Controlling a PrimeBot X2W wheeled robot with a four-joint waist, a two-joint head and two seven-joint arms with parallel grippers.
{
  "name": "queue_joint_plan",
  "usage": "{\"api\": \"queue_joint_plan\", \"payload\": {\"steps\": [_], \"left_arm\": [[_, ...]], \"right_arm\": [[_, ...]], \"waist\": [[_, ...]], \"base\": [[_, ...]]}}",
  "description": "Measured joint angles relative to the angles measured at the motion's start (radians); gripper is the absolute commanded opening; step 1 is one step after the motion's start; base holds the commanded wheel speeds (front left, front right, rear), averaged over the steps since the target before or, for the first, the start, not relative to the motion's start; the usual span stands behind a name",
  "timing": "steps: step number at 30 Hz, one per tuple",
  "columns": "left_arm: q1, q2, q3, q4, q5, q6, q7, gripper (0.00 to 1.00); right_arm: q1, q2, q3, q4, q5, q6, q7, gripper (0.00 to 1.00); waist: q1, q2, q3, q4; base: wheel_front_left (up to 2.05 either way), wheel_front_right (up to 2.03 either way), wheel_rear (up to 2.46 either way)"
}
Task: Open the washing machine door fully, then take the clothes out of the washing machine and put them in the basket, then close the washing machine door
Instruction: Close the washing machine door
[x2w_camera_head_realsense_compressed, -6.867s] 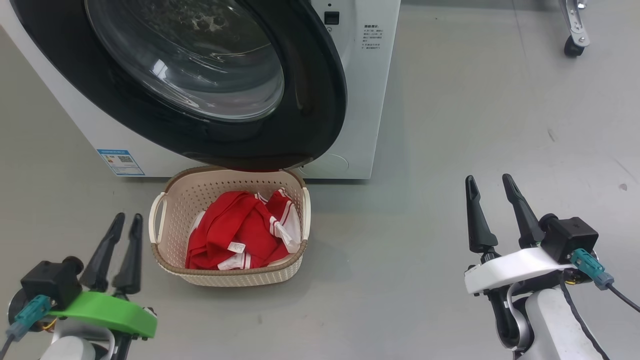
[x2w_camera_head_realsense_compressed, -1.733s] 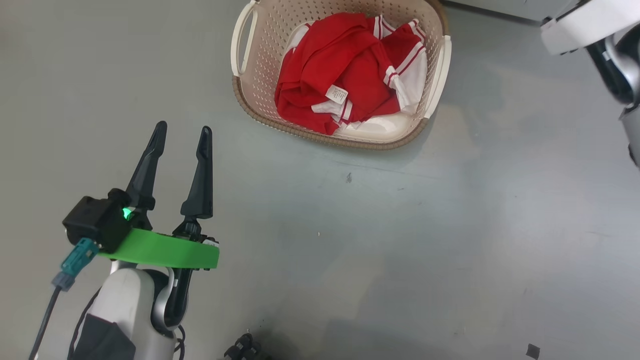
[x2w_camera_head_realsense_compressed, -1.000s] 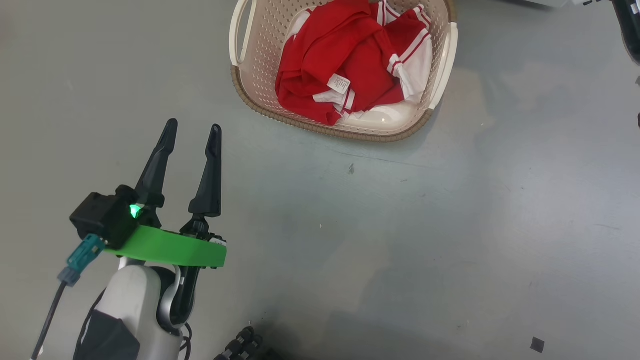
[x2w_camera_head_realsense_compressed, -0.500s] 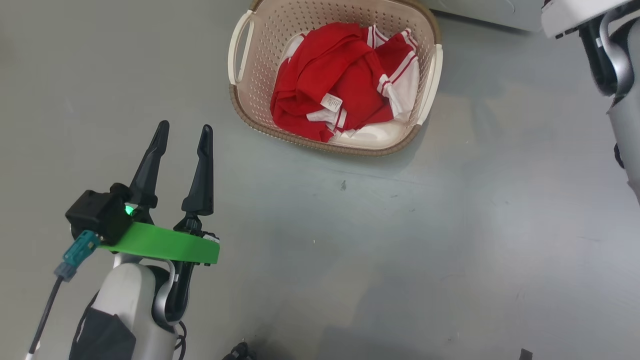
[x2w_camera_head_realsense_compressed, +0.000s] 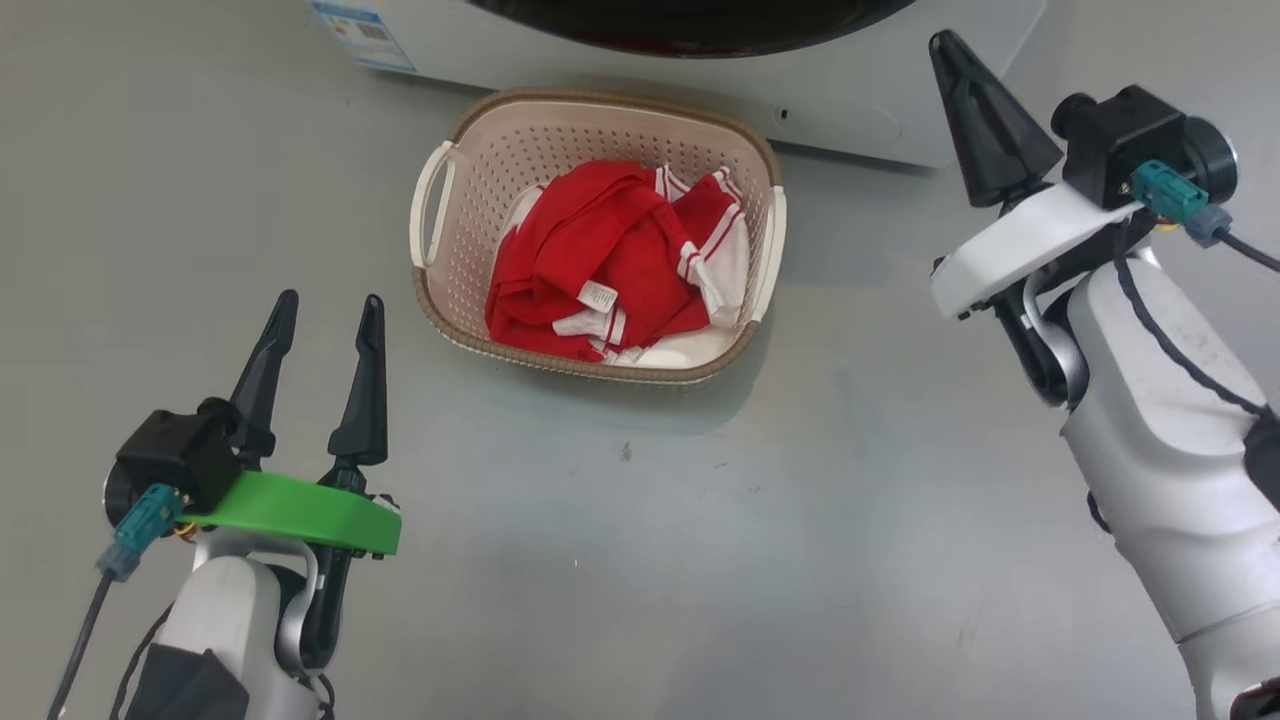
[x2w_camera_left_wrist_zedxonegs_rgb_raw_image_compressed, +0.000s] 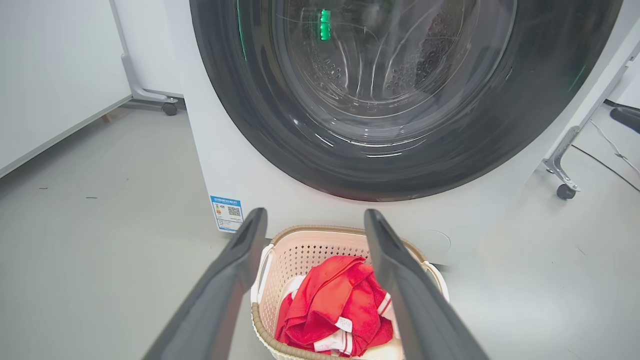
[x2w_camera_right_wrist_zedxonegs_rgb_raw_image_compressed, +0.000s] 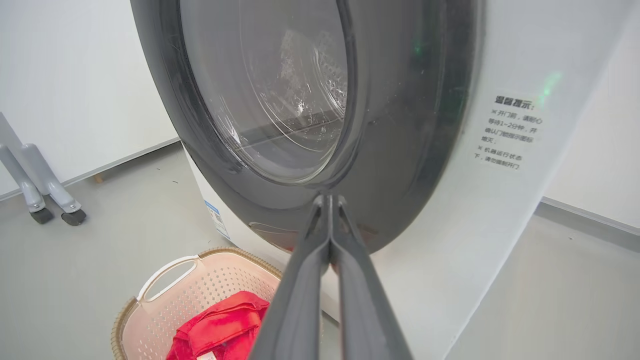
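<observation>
Clothes (x2w_camera_head_realsense_compressed: 610, 270): bright red with white stripe trim, bunched in one heap inside the basket (x2w_camera_head_realsense_compressed: 470, 230), upper middle of the head view. Impossible to tell how many garments make up the heap. One small white label (x2w_camera_head_realsense_compressed: 598, 295) showing near the heap's lower edge.

Basket: one, cream and perforated, with a brown woven-look rim and two side handles (x2w_camera_head_realsense_compressed: 432, 205). Stands on the grey floor (x2w_camera_head_realsense_compressed: 700, 550), close in front of the washing machine (x2w_camera_head_realsense_compressed: 850, 100), which runs along the top edge of the head view.

Washing machine: one, white, with one blue label (x2w_camera_head_realsense_compressed: 362, 22) at the top left of the head view. Carries one washing machine door (x2w_camera_left_wrist_zedxonegs_rgb_raw_image_compressed: 450, 150), glossy black rim round a clear glass bowl, lying against the front in the left wrist view; perforated steel visible through the glass.

Pincers: two. Left pincer (x2w_camera_head_realsense_compressed: 331, 297), lower left of the head view, spread wide and holding nothing, well apart from the basket. Right pincer (x2w_camera_head_realsense_compressed: 942, 42), upper right of the head view, fingers pressed together and holding nothing. In the right wrist view, points at the door's lower rim; touching or not, cannot tell.
</observation>
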Motion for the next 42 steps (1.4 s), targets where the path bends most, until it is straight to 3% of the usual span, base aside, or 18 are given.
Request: {"api": "queue_joint_plan", "payload": {"steps": [9, 24, 33, 42], "left_arm": [[0.077, 0.028, 0.048, 0.036, 0.009, 0.0, 0.0, 1.0], [0.147, 0.039, 0.079, 0.024, 0.026, 0.0, 0.0, 1.0], [0.173, 0.027, 0.083, 0.012, 0.026, 0.0, 0.0, 1.0], [0.183, 0.016, 0.096, -0.014, 0.034, 0.0, 0.0, 1.0]], "right_arm": [[0.161, 0.063, -0.06, -0.058, 0.037, -0.011, 0.0, 0.0], [0.371, 0.093, -0.179, -0.155, 0.073, -0.046, 0.0, 0.0], [0.464, 0.096, -0.217, -0.218, 0.073, -0.053, 0.0, 0.0], [0.539, 0.103, -0.24, -0.257, 0.046, -0.054, 0.0, 0.0]], "waist": [[0.0, 0.0, -0.124, -0.099], [-0.0001, 0.0, -0.274, -0.257], [-0.0001, 0.0, -0.324, -0.305], [-0.0001, 0.0, -0.334, -0.309]], "base": [[0.0, 0.0, 0.0], [0.0, 0.0, 0.0], [0.0, 0.0, 0.0], [0.0, 0.0, 0.0]]}}
